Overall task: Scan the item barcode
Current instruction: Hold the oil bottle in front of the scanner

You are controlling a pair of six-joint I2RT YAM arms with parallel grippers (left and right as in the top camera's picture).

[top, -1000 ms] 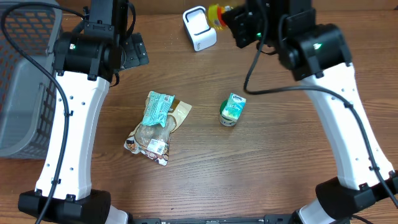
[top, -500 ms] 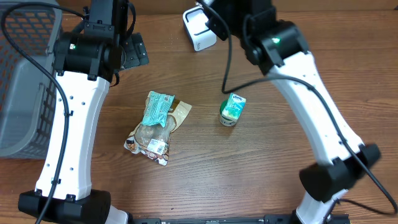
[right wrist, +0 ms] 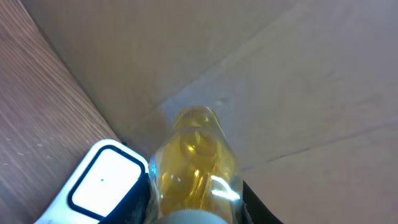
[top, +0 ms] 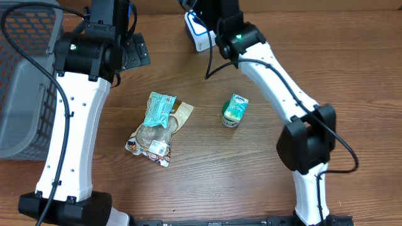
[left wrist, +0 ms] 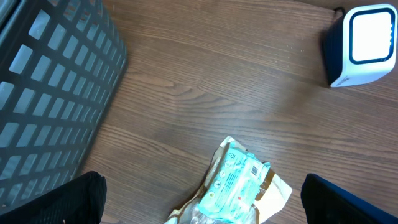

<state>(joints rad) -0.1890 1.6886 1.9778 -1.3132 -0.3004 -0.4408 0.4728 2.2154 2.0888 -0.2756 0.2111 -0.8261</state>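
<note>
- Right pincer (right wrist: 191, 208) is clamped on a yellow see-through bottle (right wrist: 196, 155), with its dark fingers (right wrist: 138, 198) pressed to the bottle's sides at the bottom of the wrist view.
- That bottle is up off the table at the far edge, and its body points toward the brown cardboard wall (right wrist: 280, 74).
- Just left of it in the same view sits the white barcode scanner (right wrist: 102, 182), with its dark-rimmed window facing the camera.
- The bottle's edge overlaps the scanner's corner there; I can't tell whether the two touch.
- From overhead, the right arm (top: 270, 69) stretches up to the top of the table and covers part of the scanner; the arm hides the bottle from that camera.
- Left pincer (left wrist: 202, 193) has its jaws spread wide with nothing gripped, and one finger (left wrist: 62, 202) shows in each bottom corner of its own camera view.
- Under it lies a teal-and-tan snack packet (left wrist: 239, 186), flat on the wooden table (left wrist: 205, 93).
- A grey mesh basket (left wrist: 50, 93) stands to the left of the packet, apart from it.
- A small green carton (top: 235, 110) sits on a round tub mid-table, to the right of the packet and not touching it, well short of the scanner.
</note>
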